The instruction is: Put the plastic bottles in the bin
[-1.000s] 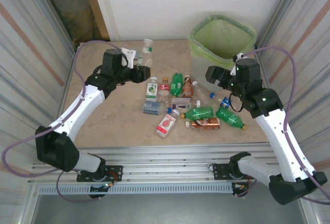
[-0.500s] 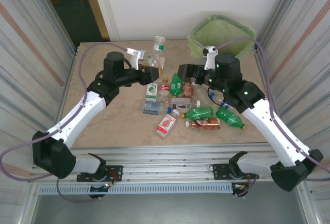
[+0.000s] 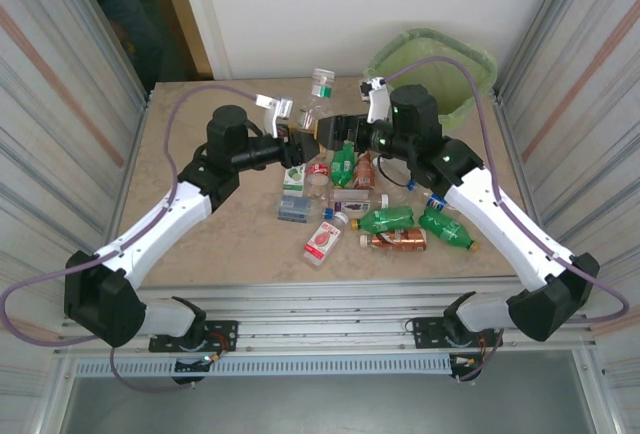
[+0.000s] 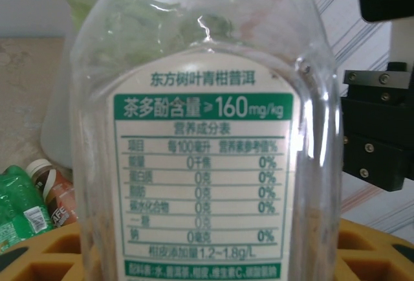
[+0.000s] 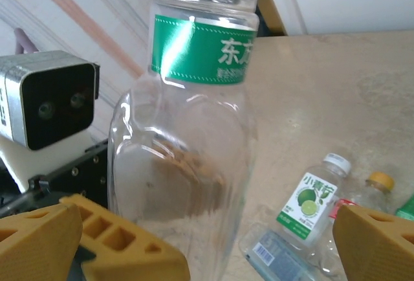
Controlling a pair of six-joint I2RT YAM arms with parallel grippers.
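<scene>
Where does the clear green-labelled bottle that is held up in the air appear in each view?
Top external: bottle upper centre, above the pile.
Left wrist: bottle centre, close up, printed label facing the camera.
Right wrist: bottle left of centre, upright.
Shared landmark: pile of bottles lying below it.

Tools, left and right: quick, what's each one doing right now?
Left tool: closed on the clear green-labelled bottle, holding it upright.
Right tool: open, fingers spread either side of that same bottle.
</scene>
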